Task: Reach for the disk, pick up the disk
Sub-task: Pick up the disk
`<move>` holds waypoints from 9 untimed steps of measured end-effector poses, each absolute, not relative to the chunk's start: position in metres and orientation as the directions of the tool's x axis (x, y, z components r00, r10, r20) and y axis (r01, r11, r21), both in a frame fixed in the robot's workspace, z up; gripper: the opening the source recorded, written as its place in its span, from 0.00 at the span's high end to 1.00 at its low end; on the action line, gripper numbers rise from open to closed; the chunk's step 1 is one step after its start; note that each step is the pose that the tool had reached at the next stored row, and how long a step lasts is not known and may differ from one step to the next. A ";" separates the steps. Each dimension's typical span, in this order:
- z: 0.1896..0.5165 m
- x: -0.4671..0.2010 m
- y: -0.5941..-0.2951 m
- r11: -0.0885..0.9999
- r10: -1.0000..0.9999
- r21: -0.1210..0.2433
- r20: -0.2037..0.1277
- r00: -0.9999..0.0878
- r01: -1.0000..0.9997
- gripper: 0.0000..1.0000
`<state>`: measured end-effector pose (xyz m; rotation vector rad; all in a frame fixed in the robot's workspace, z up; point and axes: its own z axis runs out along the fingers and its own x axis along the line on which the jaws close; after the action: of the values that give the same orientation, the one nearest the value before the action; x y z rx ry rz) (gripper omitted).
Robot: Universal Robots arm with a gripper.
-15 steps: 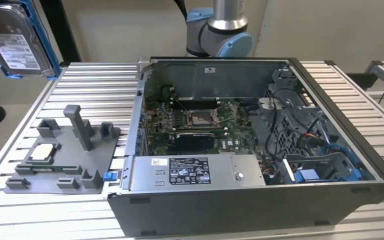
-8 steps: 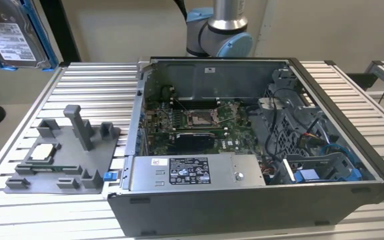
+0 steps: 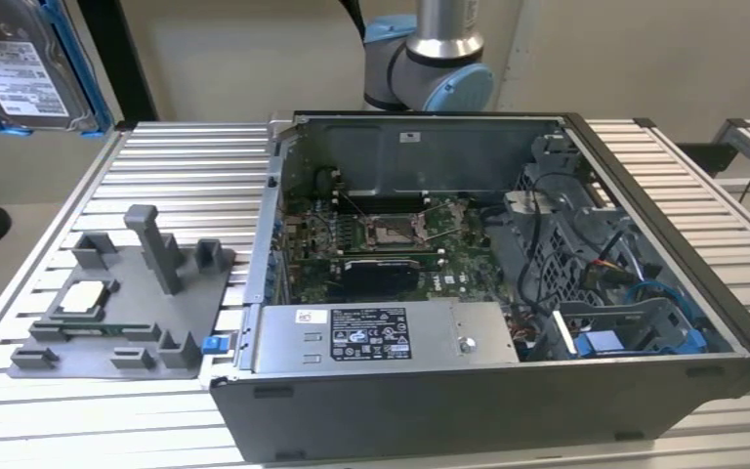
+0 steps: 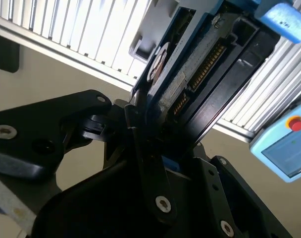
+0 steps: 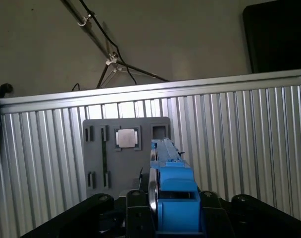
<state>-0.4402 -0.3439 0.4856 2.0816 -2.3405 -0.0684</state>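
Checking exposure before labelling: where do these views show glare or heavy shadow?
Second wrist view: the slatted table blows out white, while the claw gripping the disk is in deep shadow. First wrist view: table slats gleam mildly, the disk's blue bracket is well lit. Exterior view: even light, dimmer inside the computer case.

The disk (image 3: 30, 76) — top cropped in exterior view.

The disk (image 3: 26, 76), a flat silver-grey drive with a white label and a blue bracket along its edges, hung nearly upright in the air, well above the grey tray (image 3: 187, 318). It was clamped at one end in the gripper (image 4: 158, 134).
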 end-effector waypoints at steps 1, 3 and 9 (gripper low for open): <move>0.487 -0.440 -0.344 0.116 -0.993 0.038 -0.023 -0.117 -0.992 1.00; 0.492 -0.440 -0.344 0.116 -0.993 0.038 -0.023 -0.117 -0.993 1.00; 0.499 -0.440 -0.344 0.116 -0.993 0.038 -0.023 -0.117 -0.993 1.00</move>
<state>-0.4402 -0.3439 0.4991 2.0822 -2.3403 -0.0683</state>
